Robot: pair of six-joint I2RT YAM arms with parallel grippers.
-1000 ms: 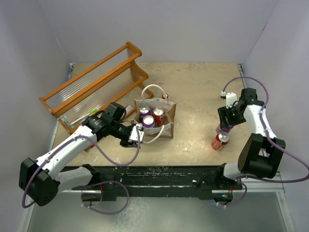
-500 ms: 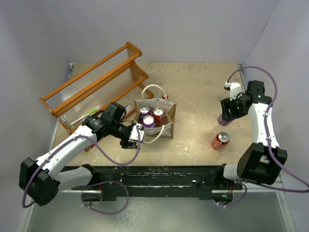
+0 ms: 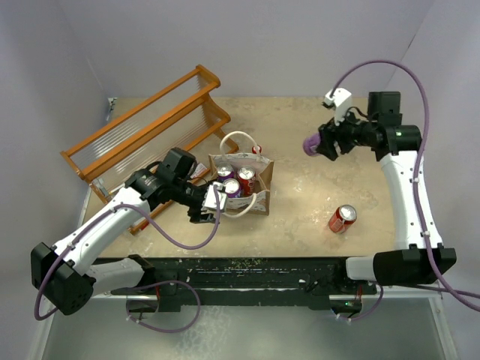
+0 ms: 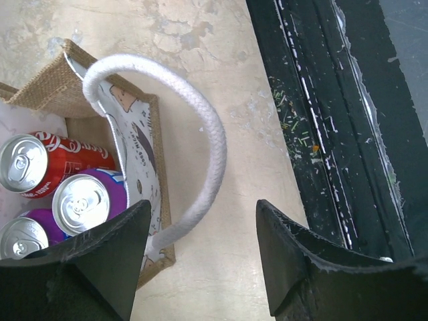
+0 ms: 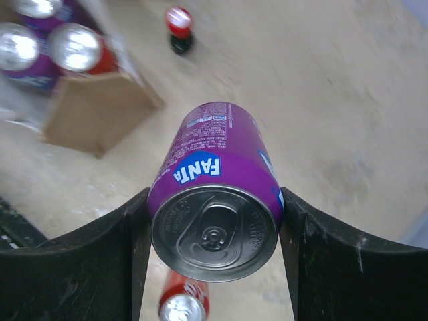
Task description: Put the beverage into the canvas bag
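Note:
The tan canvas bag (image 3: 259, 196) stands mid-table with white rope handles and holds three cans, purple and red. My right gripper (image 3: 321, 144) is shut on a purple Fanta can (image 3: 310, 145) and holds it in the air to the right of the bag. In the right wrist view the can (image 5: 214, 167) sits between the fingers (image 5: 321, 261), with the bag (image 5: 100, 107) blurred at upper left. My left gripper (image 3: 213, 204) is open at the bag's near left side. In the left wrist view the rope handle (image 4: 207, 140) runs down between its fingers (image 4: 100, 267), beside the bag (image 4: 53, 93).
A red can (image 3: 342, 218) stands on the table at the right front and also shows below the held can in the right wrist view (image 5: 180, 304). A small red-capped bottle (image 3: 256, 149) stands behind the bag. An orange wooden rack (image 3: 150, 135) stands at the back left. The black table edge (image 4: 348, 120) lies near the left gripper.
My right gripper has lifted the purple can off the table and carried it up and left toward the bag. My left gripper has shifted slightly toward the bag's handle.

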